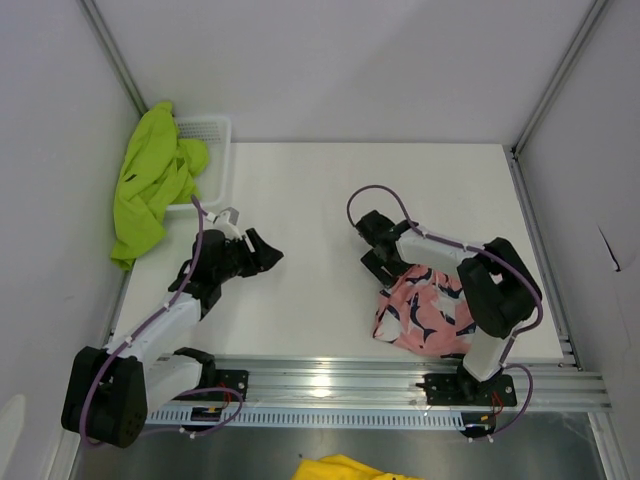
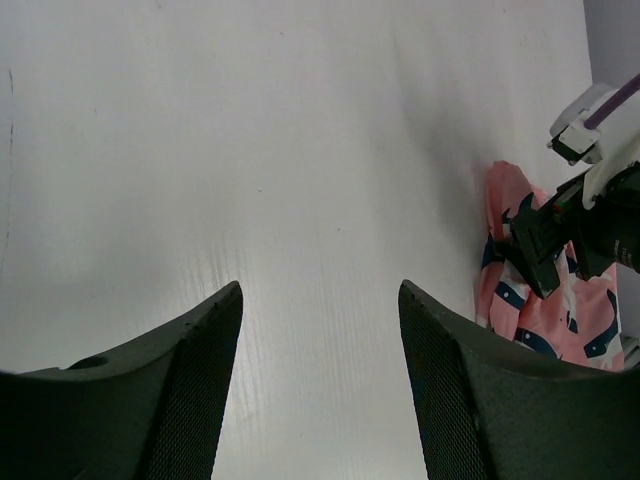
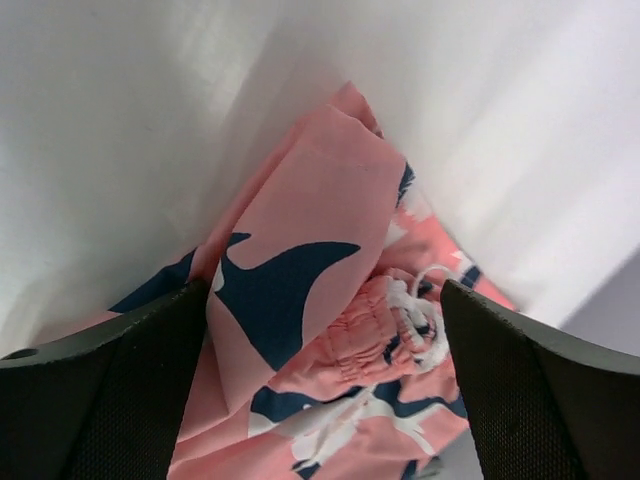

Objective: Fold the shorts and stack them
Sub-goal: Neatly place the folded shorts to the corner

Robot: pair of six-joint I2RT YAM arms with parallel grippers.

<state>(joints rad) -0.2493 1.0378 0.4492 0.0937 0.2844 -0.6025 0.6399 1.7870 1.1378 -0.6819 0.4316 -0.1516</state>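
Lime green shorts (image 1: 150,180) are the first thing we spot from the top camera. They're draped over a white mesh basket (image 1: 212,135) at the desk's (image 1: 310,195) far left corner, and they hide most of it. The pink shorts (image 1: 425,315) sit crumpled at the near right edge, partly tucked under the right arm's elbow, so we can't see the whole shape. The right gripper (image 1: 383,262) hangs just over their far end, but from up here it's too dark to read the claw. The left gripper (image 1: 265,250) is out over bare desk, well apart from both garments. Something yellow (image 1: 345,468) gets cut off by the bottom edge, no clue what it is.

On the left wrist camera, the left gripper (image 2: 320,385) is spread with only bare desk (image 2: 250,150) between the jaws. The pink shorts (image 2: 540,325) peek in at the right, half covered by the right gripper (image 2: 542,250).

On the right wrist camera, the right gripper (image 3: 320,390) is spread wide, straddling the pink shorts (image 3: 310,240). We can make out the navy print, the gathered waistband and a white drawstring. Whether the fingers (image 3: 100,400) actually touch the fabric, we can't tell.
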